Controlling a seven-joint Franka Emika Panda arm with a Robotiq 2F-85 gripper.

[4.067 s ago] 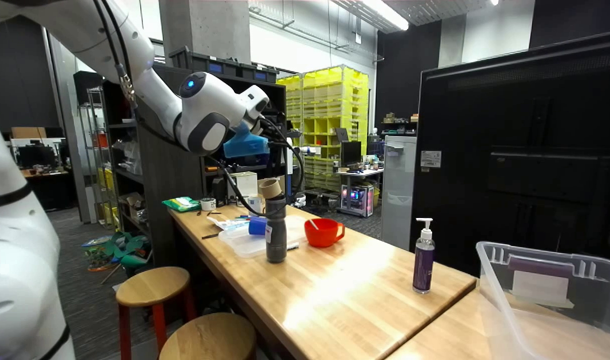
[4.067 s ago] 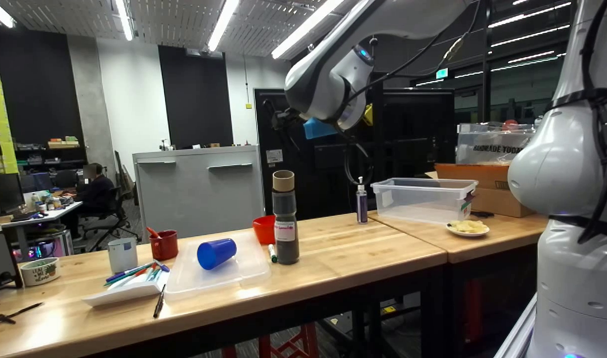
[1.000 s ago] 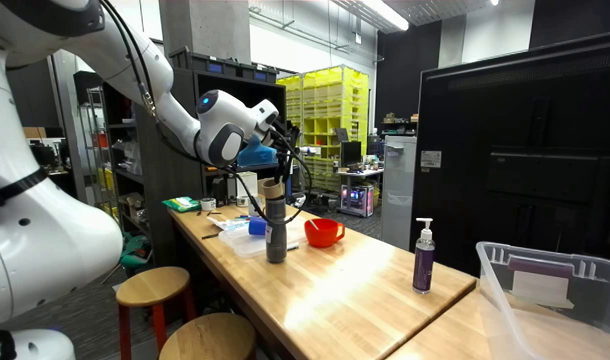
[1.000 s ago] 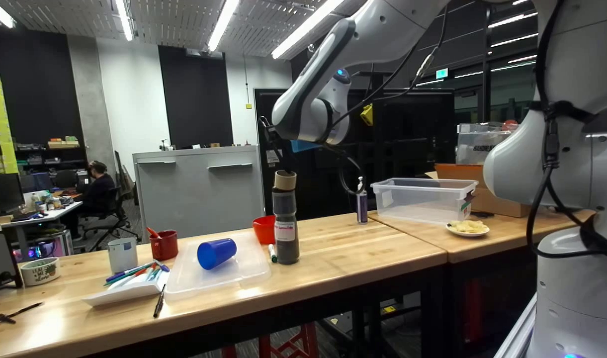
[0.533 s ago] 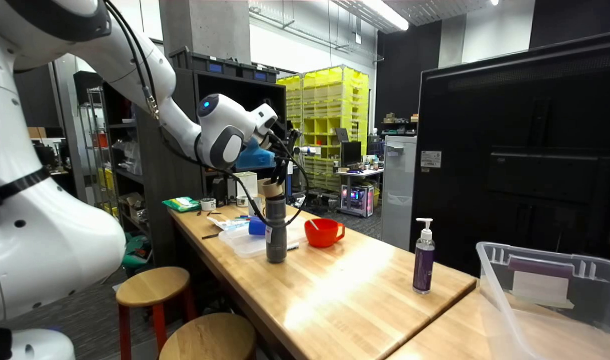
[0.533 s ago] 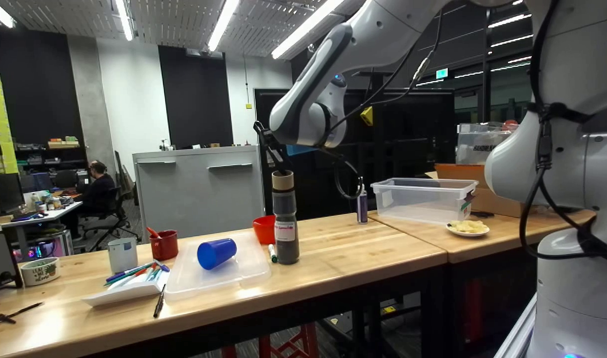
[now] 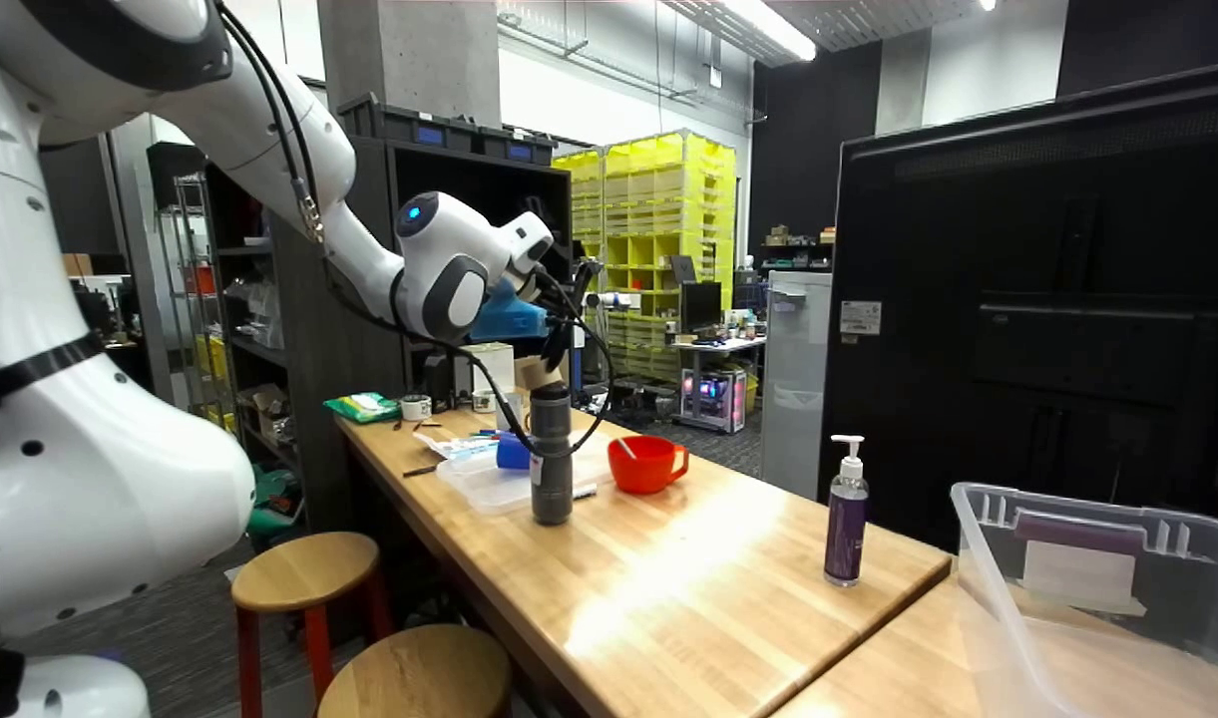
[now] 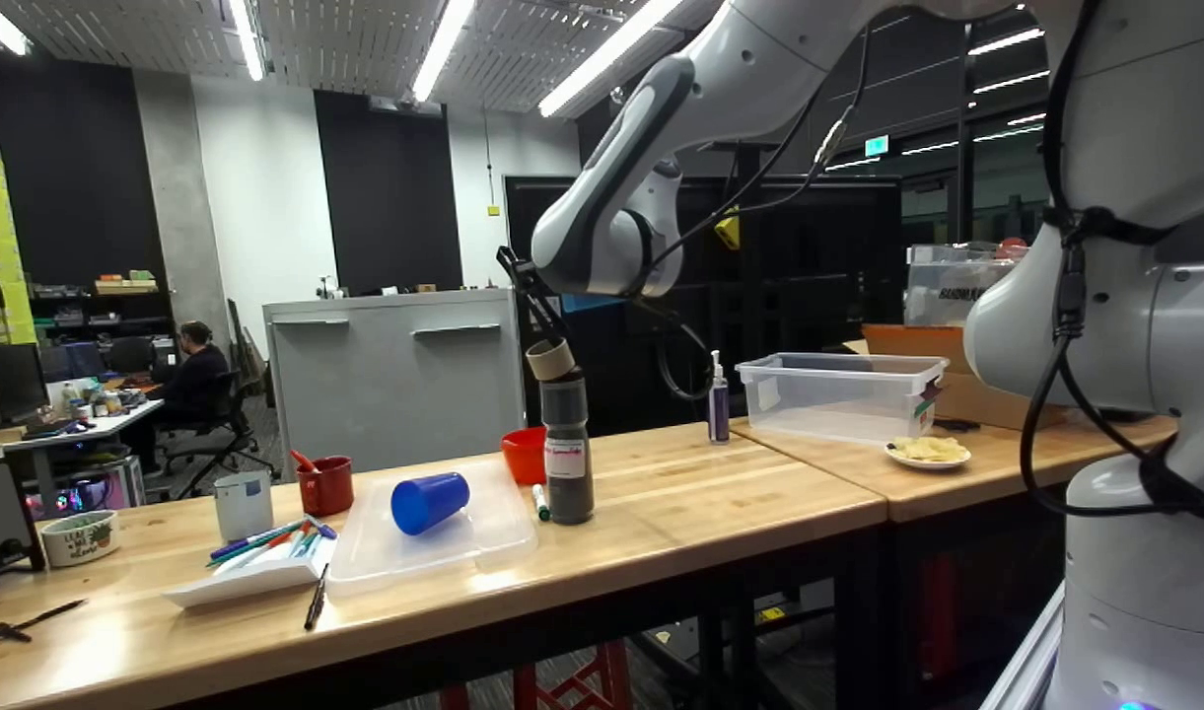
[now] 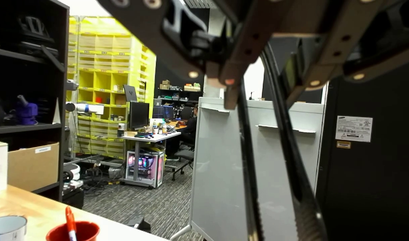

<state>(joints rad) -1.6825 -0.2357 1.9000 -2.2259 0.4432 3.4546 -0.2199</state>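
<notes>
Cardboard ring (image 8: 550, 363) is no longer sitting level on the gray bottle (image 8: 567, 444); it is now leaning toward the clear lid (image 8: 385, 562), which is suggesting that the tongs (image 9: 248, 167) are working it loose. Fingers of the gripper (image 9: 260, 104) are pressing together on those tongs. Underneath, the bottle is standing near the table (image 7: 728, 618) edge facing the stools (image 7: 305, 570), with a red cup (image 7: 644, 467) sitting close by. Open wood is running toward the end corner (a pump bottle (image 7: 846, 529) is standing near it), seemingly offering room.
</notes>
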